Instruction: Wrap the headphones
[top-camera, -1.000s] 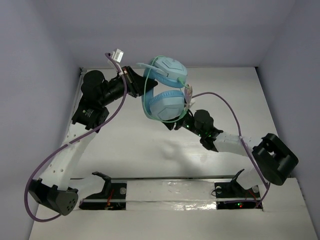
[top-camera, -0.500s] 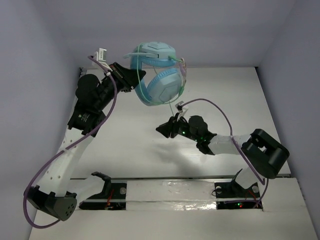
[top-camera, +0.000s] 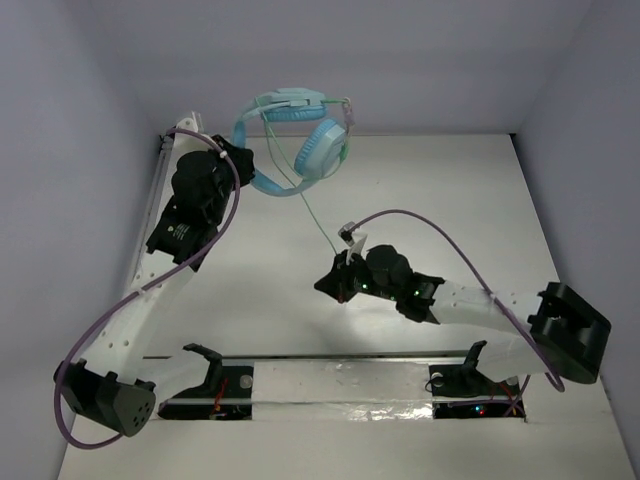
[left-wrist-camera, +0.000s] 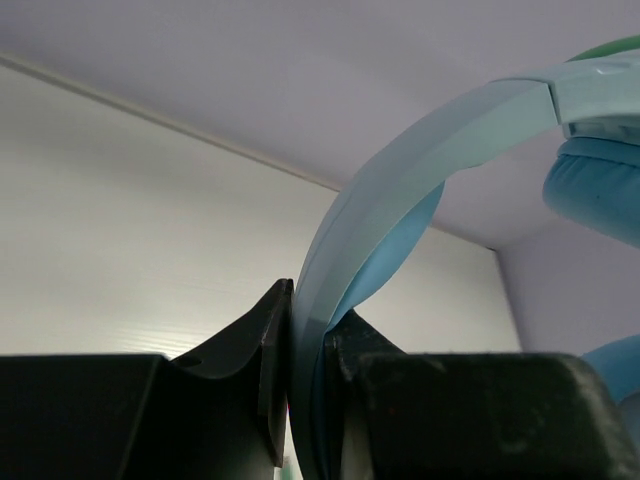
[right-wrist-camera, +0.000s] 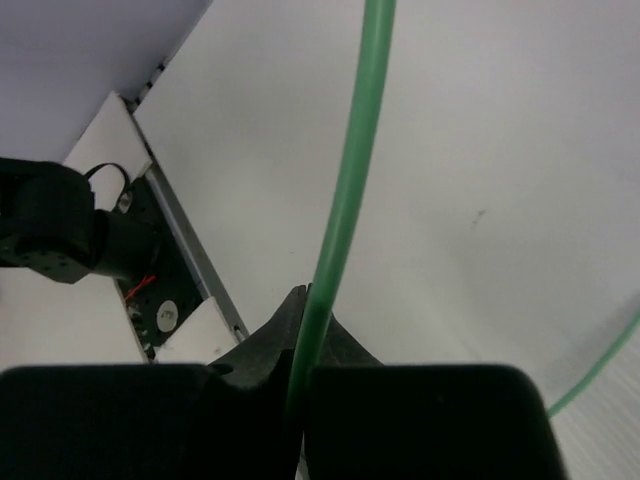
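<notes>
White tabletop (top-camera: 450, 200) below, pale lilac walls (top-camera: 420, 60) all round, and the headphones (top-camera: 297, 140) are up in the air toward the far edge, left of centre, well clear of the surface. The left gripper (left-wrist-camera: 303, 335) has its jaws pinched narrow on the headband (left-wrist-camera: 400, 170), with the band standing edge-on between the two fingers. That gives a firm anchor, so the earcups (top-camera: 320, 150) hang free as something to wind onto.

Down from them runs the thin green cable (top-camera: 318, 212), a straight, taut-looking line to the right gripper (right-wrist-camera: 312, 322) near the table's middle. Its jaws are drawn in narrow, nipping the cable at their tips. Holding the two ends apart looks deliberate, since tension stops the cord from tangling.

A strand or two of green already crosses the headphones, so winding looks partly done, with a long stretch left. The next move probably calls for carrying that cord round the cups without letting it go slack or slip out.
</notes>
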